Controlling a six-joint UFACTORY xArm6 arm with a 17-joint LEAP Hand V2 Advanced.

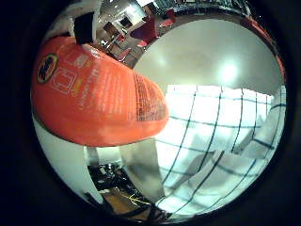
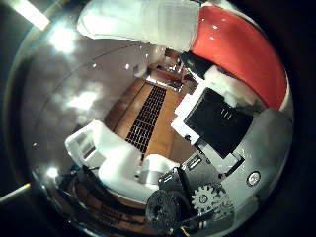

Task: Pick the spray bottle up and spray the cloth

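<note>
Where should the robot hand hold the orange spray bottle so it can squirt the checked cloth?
Around the spray bottle's orange body, from its side: that rounded body lies close across the palm above the checked cloth. The hand looks to have a white finger against it. The trigger isn't visible.

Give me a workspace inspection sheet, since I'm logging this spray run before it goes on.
Surface: white round table, glossy with light reflections.
Job's things: orange spray bottle close against the palm, above the table; white cloth with dark checks lies rumpled on the table beside it.
Clutter: nothing seen.
Hand: right hand, white fingers curled against the bottle.
Cables: not reported.
Surroundings: red chairs beyond the table; wooden floor with a grate.
</note>
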